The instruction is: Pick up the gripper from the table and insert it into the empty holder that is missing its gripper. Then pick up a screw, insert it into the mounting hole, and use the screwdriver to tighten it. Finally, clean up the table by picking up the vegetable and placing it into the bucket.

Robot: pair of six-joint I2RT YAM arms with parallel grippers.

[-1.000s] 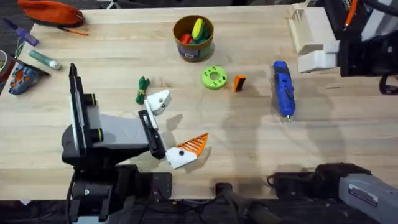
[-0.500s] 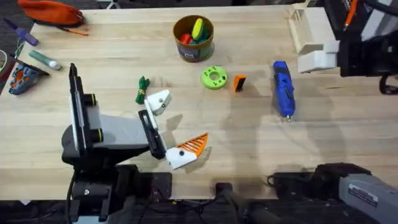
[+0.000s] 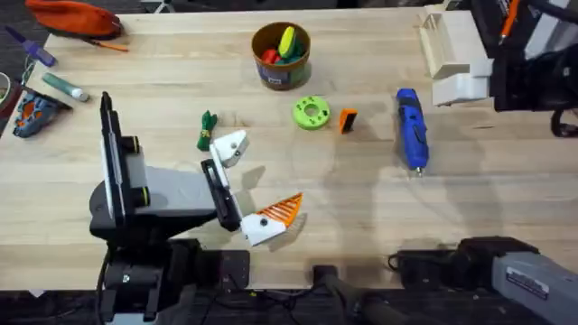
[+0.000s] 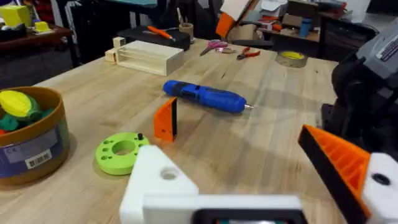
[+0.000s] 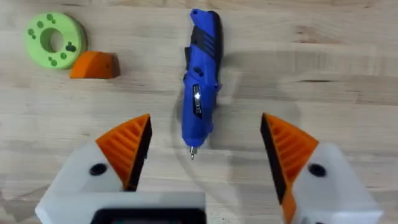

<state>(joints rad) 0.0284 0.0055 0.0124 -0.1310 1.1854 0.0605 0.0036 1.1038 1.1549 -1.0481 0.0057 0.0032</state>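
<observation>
Orange gripper [image 3: 347, 120] lies on the desk [image 3: 361, 199] at two o'clock from the released left pincer [image 3: 248, 185]; right pincer [image 5: 202, 155] gapes, seemingly above the screwdriver [image 5: 201, 84].

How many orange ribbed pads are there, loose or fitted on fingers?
4. One small orange ribbed plastic pad lies loose beside the flat green ring-shaped disc; one is on the left gripper's finger; two are on the right gripper's fingers.

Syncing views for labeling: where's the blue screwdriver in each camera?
Overhead: screwdriver right of centre, tip toward the arms' bases.
Left wrist: screwdriver upper middle, behind the orange gripper pad.
Right wrist: screwdriver centre, ahead of the open jaws.
Shared landmark: green ring disc beside the orange pad.
</observation>
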